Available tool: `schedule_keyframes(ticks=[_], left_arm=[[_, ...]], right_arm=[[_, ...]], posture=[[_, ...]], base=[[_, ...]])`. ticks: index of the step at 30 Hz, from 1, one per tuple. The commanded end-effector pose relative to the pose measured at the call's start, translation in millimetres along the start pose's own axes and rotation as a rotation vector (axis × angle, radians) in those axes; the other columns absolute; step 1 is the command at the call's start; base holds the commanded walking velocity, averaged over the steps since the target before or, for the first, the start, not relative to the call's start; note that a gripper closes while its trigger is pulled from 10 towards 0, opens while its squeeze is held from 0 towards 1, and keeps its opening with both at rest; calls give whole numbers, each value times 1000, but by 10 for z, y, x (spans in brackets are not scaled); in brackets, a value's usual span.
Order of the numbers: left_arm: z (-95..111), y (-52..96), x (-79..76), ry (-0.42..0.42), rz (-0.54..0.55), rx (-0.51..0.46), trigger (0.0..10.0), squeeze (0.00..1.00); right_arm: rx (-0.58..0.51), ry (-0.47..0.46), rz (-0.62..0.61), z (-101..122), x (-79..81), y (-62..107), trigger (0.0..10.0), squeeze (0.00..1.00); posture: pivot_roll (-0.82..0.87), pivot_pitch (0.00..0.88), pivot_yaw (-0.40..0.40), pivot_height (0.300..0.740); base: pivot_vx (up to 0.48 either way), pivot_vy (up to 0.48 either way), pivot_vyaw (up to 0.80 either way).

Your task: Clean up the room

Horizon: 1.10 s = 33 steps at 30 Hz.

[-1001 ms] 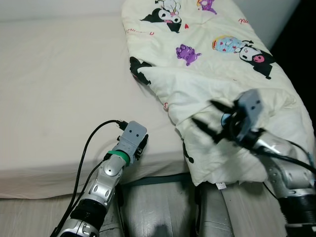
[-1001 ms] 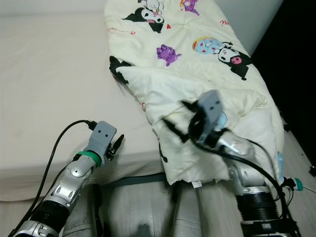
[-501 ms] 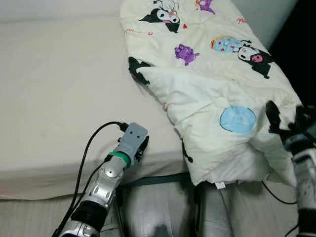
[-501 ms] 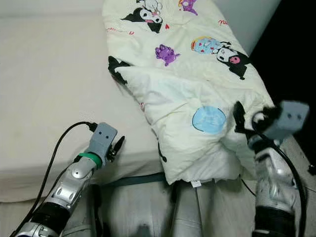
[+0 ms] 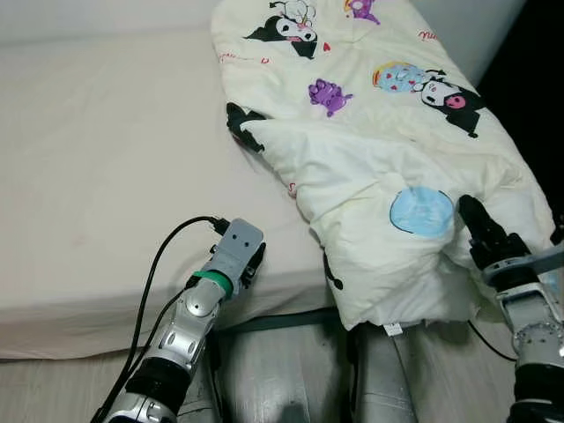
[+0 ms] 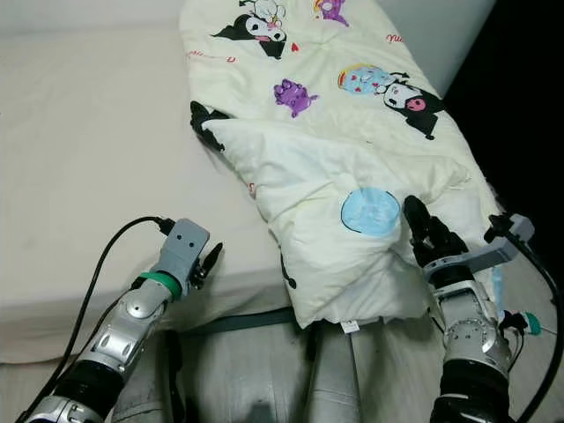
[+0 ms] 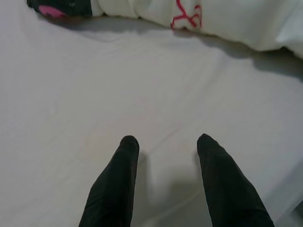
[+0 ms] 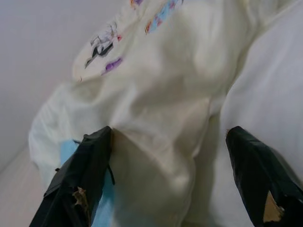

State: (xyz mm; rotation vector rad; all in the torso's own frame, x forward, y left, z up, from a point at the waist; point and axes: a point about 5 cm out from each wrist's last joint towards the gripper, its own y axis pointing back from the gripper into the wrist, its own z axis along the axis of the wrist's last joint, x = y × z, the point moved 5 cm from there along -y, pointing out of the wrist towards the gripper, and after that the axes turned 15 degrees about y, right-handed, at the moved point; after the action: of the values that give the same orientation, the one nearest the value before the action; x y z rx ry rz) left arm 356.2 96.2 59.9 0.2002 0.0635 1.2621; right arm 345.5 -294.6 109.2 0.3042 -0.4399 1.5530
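Cartoon-print quilt (image 5: 379, 132) bunched on the bed (image 5: 106, 176), from 12 o'clock down to 5 o'clock in the head view, lower end hanging over the mattress edge. Round blue patch (image 5: 422, 211) on its lower fold. Right tool (image 8: 170, 170) at 4 o'clock, against the quilt's lower fold, fingers (image 8: 83, 172) spread with cloth bulging between. Left tool (image 7: 165, 146) at 7 o'clock, over bare sheet near the bed edge, fingers apart, holding nothing.
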Motion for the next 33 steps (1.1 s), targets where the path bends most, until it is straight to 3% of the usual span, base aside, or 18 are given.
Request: schedule_keyframes(ticks=[1,5,10,13,14,15,17,19,20,21,22,24,25,26,27,29,30,33], left_arm=[[-98,38,14,-2,4,33,10000,0],[-117,61,-10,-2,3,37,10000,0],[-97,49,-22,-1,2,33,10000,0],[-87,44,-19,-1,3,31,10000,0],[-83,42,-13,-2,5,30,10000,0],[-83,42,-13,-2,5,30,10000,0],[-83,45,-1,-4,7,30,10000,0],[-83,45,-1,-4,7,30,10000,0],[-84,46,-2,-3,7,30,10000,0],[-84,46,-2,-3,7,30,10000,0],[-84,44,-10,-3,5,31,10000,0],[-84,44,-10,-3,5,31,10000,0],[-80,38,-25,-2,0,30,10000,0],[-80,38,-25,-2,0,30,10000,0],[-73,28,-40,-3,-6,29,10000,0],[-73,28,-40,-3,-6,29,10000,0],[-65,18,-48,-5,-10,28,10000,0],[-65,18,-48,-5,-10,28,10000,0]], right_arm=[[22,0,-12,-53,-63,40,10000,0],[35,-53,81,-68,42,-47,10000,0],[55,-48,133,-81,128,-116,10000,0],[63,-14,210,-69,277,-174,10000,0],[79,27,317,-74,486,-222,10000,0],[79,27,317,-74,486,-222,10000,0],[186,109,652,-267,1144,-140,10000,0],[186,109,652,-267,1144,-140,10000,0],[263,141,816,-422,1436,18,10000,0],[263,141,816,-422,1436,18,10000,0],[342,166,967,-577,1669,227,10000,0],[342,166,967,-577,1669,227,10000,0],[424,184,1118,-693,1865,497,10000,0],[424,184,1118,-693,1865,497,10000,0],[505,182,1260,-749,2018,797,10000,0],[505,182,1260,-749,2018,797,10000,0],[576,154,1368,-749,2118,1054,10000,0],[576,154,1368,-749,2118,1054,10000,0]], posture=[[7,84,75,535],[15,85,79,535],[19,85,81,535],[19,84,82,535],[19,83,82,535],[19,83,82,535],[16,84,79,535],[16,84,79,535],[13,86,78,535],[13,86,78,535],[7,87,77,535],[7,87,77,535],[1,89,76,535],[1,89,76,535],[-6,89,75,535],[-6,89,75,535],[-12,88,71,535],[-12,88,71,535]], base=[[0,0,0],[0,0,0],[0,0,0],[0,0,0],[0,0,0],[0,0,0],[0,0,0],[0,0,0],[0,0,0],[0,0,0],[0,0,0],[0,0,0],[0,0,0],[0,0,0],[0,0,0],[0,0,0],[0,0,0],[0,0,0]])
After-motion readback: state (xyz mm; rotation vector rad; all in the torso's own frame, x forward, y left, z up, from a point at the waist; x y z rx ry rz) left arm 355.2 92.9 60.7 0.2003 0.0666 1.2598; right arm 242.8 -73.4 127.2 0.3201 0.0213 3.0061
